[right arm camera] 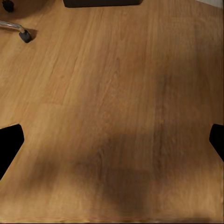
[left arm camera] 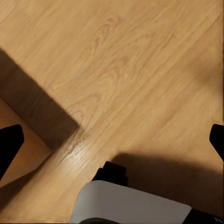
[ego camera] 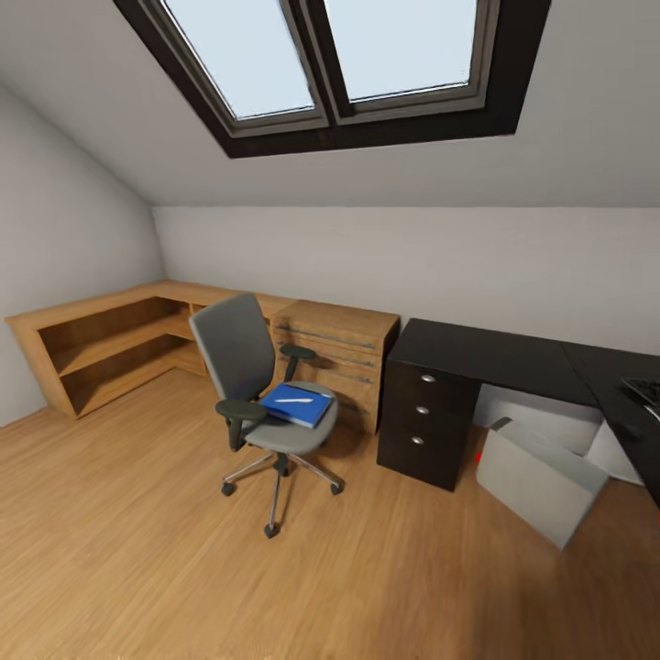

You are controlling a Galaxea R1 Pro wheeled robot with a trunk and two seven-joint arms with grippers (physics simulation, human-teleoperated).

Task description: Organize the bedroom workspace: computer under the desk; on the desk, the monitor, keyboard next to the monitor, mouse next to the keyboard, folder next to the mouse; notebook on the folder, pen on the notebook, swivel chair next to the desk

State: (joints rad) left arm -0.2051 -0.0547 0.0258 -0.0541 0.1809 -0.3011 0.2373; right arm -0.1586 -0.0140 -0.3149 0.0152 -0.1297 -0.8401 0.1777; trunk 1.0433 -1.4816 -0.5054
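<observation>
The grey swivel chair [ego camera: 247, 376] stands on the wood floor, left of the black desk [ego camera: 495, 353]. On its seat lies the blue folder [ego camera: 298, 405] with the thin white pen [ego camera: 293, 400] on top. The notebook and monitor are out of view. A dark keyed edge, seemingly the keyboard [ego camera: 644, 390], shows on the desk at the far right. The pale computer [ego camera: 536, 477] sits tilted on the floor at the desk's front, partly under it. My left gripper [left arm camera: 112, 144] and right gripper [right arm camera: 112, 144] are both open over bare floor.
A light wooden drawer unit [ego camera: 339, 353] and low corner shelves [ego camera: 101, 339] line the wall behind the chair. The desk's black drawers [ego camera: 426, 412] stand right of the chair. A chair castor [right arm camera: 25, 36] shows in the right wrist view. A skylight sits in the sloped ceiling.
</observation>
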